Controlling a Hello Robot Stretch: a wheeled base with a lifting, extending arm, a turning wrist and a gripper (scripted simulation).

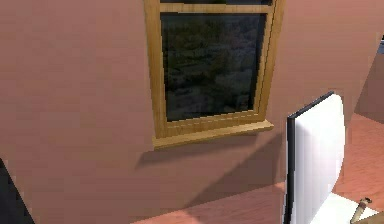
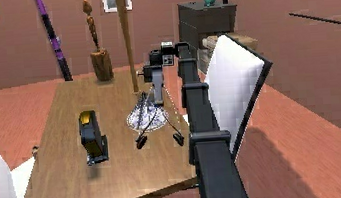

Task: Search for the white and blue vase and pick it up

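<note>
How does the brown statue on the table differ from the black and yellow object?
The brown statue is tall and slender; the black and yellow object is shorter, blockier and two-toned. The statue stands at the table's far end, the object nearer. Both stand upright on the wooden table.

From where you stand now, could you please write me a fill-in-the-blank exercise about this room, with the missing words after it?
1. The window in the wall has a frame made of ____.
2. The black and yellow object stands on the wooden ____.
3. The chair next to the dark arm has a ____ back.

Missing words: wood; table; white.
</note>
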